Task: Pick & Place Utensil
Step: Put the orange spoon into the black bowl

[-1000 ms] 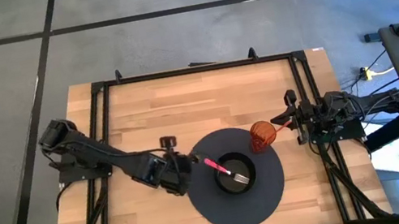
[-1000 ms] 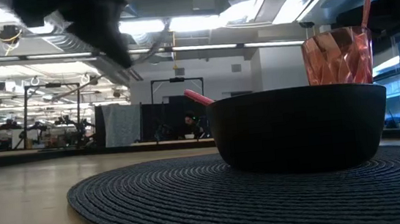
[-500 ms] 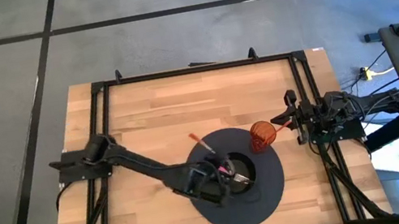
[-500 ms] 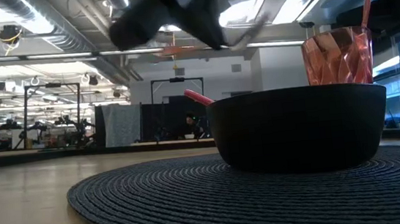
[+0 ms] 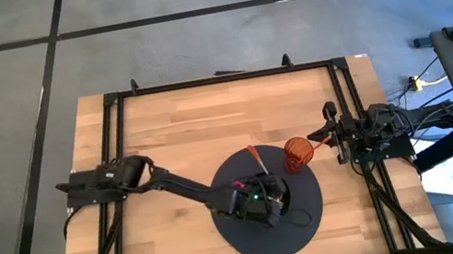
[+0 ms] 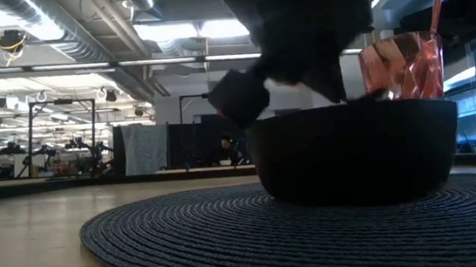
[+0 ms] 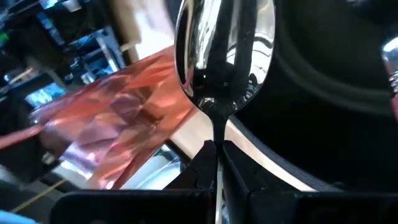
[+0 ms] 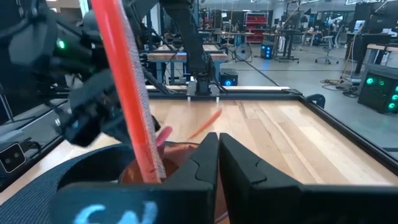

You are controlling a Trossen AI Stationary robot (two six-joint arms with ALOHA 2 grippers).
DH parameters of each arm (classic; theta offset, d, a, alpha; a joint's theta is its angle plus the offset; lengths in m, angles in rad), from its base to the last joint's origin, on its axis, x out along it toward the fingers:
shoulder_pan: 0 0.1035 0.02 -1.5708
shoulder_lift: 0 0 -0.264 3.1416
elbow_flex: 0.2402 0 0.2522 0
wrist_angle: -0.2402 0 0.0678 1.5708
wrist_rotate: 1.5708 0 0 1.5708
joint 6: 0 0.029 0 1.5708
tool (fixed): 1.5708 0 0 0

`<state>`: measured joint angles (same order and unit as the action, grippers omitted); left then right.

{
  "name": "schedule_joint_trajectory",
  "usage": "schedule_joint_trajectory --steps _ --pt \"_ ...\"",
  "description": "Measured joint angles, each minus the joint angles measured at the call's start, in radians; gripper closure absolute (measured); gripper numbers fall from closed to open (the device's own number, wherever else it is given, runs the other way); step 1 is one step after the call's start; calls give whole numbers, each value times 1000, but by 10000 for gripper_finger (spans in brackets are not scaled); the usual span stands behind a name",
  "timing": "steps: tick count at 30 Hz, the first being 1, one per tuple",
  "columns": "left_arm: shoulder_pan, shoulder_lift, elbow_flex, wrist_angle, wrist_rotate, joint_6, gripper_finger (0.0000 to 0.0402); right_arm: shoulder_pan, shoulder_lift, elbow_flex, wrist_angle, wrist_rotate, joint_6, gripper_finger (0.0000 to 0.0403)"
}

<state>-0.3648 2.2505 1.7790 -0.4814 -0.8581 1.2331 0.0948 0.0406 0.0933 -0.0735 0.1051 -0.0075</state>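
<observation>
Left end effector (image 5: 263, 203): now sitting right over the bowl (image 5: 277, 191) in the lower middle of the high view, pinched tight on a spoon (image 7: 222, 56) by its stem. A second ago it was over the left edge of the mat (image 5: 313, 219), so it swung in at a modest pace.
Spoon: bowl end sticks out past the fingers in the wrist view, just above the black bowl's rim.
Pink utensil: handle (image 5: 238, 184) peeks out at the bowl's left edge, mostly covered by the arm now.
What it means: looks like drop-off time, the spoon's basically at the bowl.
Right end effector (image 5: 333, 136): parked at the right edge of the bench (image 5: 181, 135), its fingers shut.
Room: red cup (image 5: 297, 153) sits just upper right of the bowl, so that side's tight. Left and top of frame are open wood.
</observation>
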Motion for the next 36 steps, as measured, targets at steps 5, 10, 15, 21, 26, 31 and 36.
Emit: schedule_joint_trajectory --steps 5,10,15,21,26,31,36 --pt "4 53 0 0 -44 69 398 0 0 0 1 0 -1 387" --pt "1 56 0 14 -58 78 398 0 0 0 1 -1 -1 387" --pt "-10 58 0 72 -84 172 398 0 0 0 0 0 -1 387" --pt "-17 58 0 89 -68 210 397 0 0 0 0 0 -1 387" --pt "-20 58 0 83 -76 249 381 0 0 0 0 0 -4 387" --pt "-34 58 0 89 -74 286 364 0 0 0 0 0 -4 387" --pt "-44 58 0 100 -72 316 352 0 0 0 0 0 -4 387"
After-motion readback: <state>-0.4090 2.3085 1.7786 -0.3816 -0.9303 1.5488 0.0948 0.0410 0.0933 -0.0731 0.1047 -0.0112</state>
